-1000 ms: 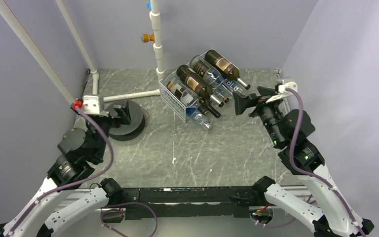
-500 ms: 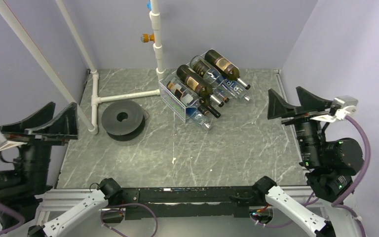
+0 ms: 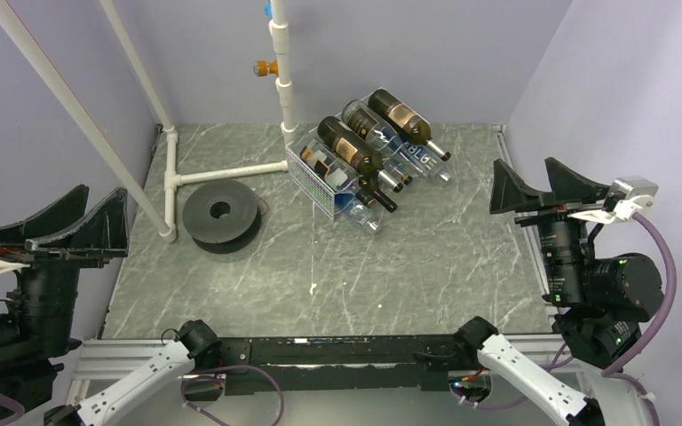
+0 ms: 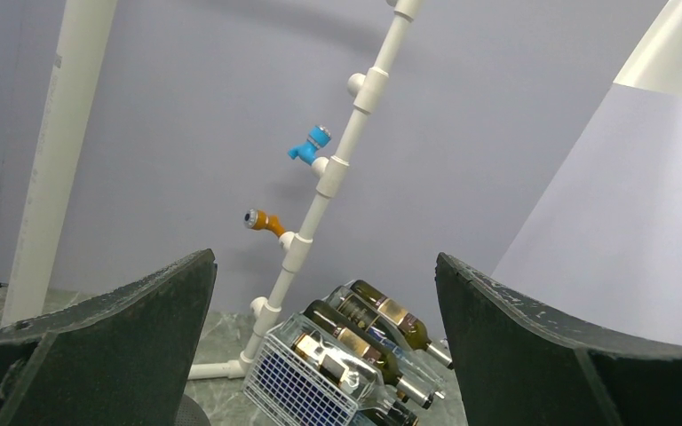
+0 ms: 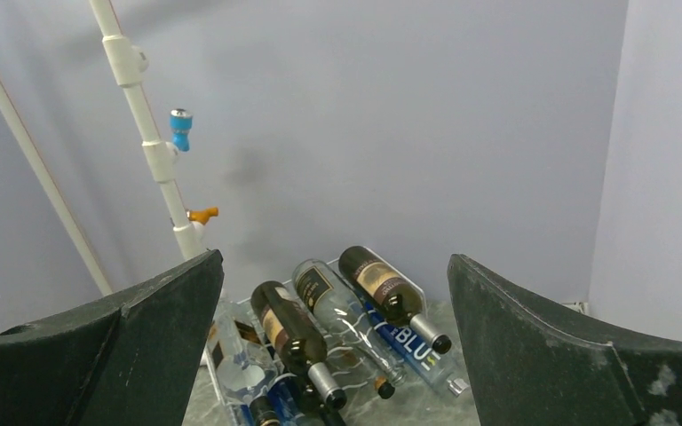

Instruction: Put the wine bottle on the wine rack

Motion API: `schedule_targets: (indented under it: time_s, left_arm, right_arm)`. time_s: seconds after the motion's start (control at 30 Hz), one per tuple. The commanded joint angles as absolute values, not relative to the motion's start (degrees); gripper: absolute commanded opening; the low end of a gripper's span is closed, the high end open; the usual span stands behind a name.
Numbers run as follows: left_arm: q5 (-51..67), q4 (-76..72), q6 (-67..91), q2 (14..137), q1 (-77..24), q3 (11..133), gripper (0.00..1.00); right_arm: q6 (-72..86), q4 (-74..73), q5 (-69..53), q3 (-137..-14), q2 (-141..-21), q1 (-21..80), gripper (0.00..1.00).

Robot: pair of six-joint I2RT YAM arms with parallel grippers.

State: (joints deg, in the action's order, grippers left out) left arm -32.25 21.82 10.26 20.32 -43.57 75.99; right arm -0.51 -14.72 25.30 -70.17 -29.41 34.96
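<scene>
Left pincer (image 3: pixel 104 199) and right pincer (image 3: pixel 522 174) gape wide, empty; wine rack (image 3: pixel 313 180) well ahead, wine bottles (image 3: pixel 352 147) all cradled; job looks finished, so park arms without sweeping toward the necks.

The rack (image 3: pixel 318 182) stands askew at the far middle of the table (image 3: pixel 320 266). Bottles (image 3: pixel 352 147) lie side by side on it, necks pointing near and right; more seem to lie in a lower tier, though the count is unclear. An upright pipe (image 3: pixel 282 89) rises just behind the rack's left end. The spool (image 3: pixel 221 215) lies flat to the rack's left, near a floor pipe (image 3: pixel 227 171). The left gripper (image 3: pixel 102 197) hangs off the table's left edge and the right gripper (image 3: pixel 522 173) over its right edge, both well apart from the rack.
</scene>
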Motion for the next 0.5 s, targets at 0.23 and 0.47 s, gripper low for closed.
schedule_targets:
  time_s: [0.23,0.47]
  left_arm:
    - [-32.4,22.0,11.6,19.4,-43.2,75.9,1.0]
    - [-33.0,22.1,11.6,18.9,-43.3,75.5,1.0]
  right_arm:
    - [-1.1,-14.8,27.6,-72.2,-28.3,35.1,1.0]
    - [-2.4,-14.8,27.5,-71.6,-28.1,35.1,1.0]
